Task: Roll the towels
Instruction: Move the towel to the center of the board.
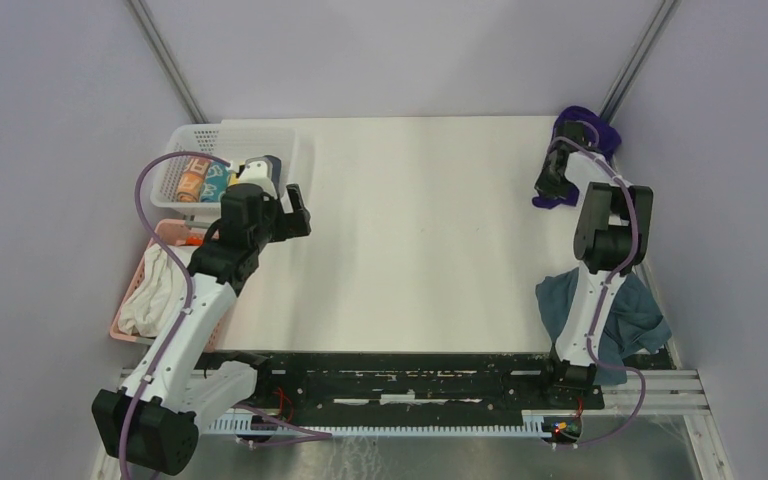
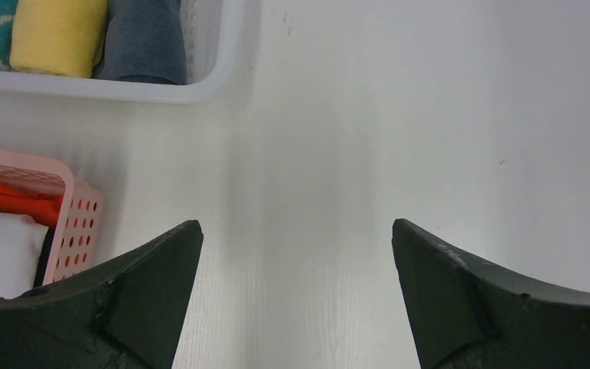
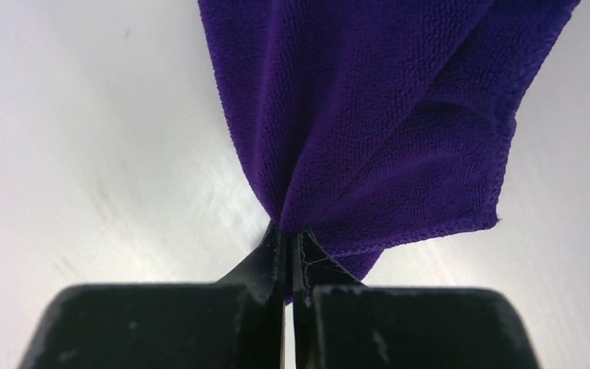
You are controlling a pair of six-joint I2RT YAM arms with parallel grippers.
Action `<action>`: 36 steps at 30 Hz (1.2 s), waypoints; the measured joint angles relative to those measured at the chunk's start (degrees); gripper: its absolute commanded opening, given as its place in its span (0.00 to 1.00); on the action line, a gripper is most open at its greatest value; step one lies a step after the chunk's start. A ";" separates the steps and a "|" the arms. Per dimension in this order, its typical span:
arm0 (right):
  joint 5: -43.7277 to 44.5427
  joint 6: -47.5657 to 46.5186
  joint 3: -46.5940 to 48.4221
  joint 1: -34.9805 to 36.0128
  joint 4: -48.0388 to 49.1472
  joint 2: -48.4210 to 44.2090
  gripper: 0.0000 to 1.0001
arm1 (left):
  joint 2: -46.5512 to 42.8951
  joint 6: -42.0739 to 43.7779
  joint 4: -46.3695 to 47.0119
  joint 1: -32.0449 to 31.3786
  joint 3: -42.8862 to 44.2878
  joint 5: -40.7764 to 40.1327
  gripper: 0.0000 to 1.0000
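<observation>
The purple towel (image 1: 582,130) lies crumpled at the table's far right corner. My right gripper (image 1: 556,182) is shut on a pinch of it; in the right wrist view the cloth (image 3: 384,115) fans out from the closed fingertips (image 3: 290,234). The slate-grey towel (image 1: 628,318) lies loose at the near right, partly under the right arm. My left gripper (image 1: 296,208) is open and empty above the bare table beside the baskets, its fingers (image 2: 154,284) wide apart in the left wrist view.
A white basket (image 1: 295,140) at the far left holds several rolled towels; yellow (image 2: 58,34) and grey (image 2: 144,38) rolls show in the left wrist view. A pink basket (image 1: 150,250) nearer holds a white cloth bundle (image 1: 150,295) and orange cloth.
</observation>
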 measured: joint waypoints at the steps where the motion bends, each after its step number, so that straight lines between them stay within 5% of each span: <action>1: -0.39 0.07 -1.03 0.61 0.04 -0.70 0.00 | 0.00 0.00 0.00 -0.07 0.00 0.26 1.00; 5: -2.45 1.36 -8.22 6.16 0.68 -5.42 0.00 | -0.02 0.00 0.50 -0.39 -0.07 1.53 1.00; 11: -5.18 7.39 -18.71 24.13 3.87 -12.15 0.08 | -0.15 0.00 1.22 -0.68 -0.52 5.05 0.99; 20: -12.26 11.41 -17.84 51.41 4.83 -14.32 0.44 | 2.49 -0.13 1.22 -1.33 -0.50 12.37 0.93; 28: -10.64 4.98 -19.15 49.00 1.75 -25.18 0.55 | 3.65 -4.33 1.33 -7.28 -0.66 14.36 0.87; 36: -10.05 2.54 -32.83 35.28 2.64 -35.85 0.61 | 10.73 -8.20 2.23 -22.49 -1.40 8.79 0.78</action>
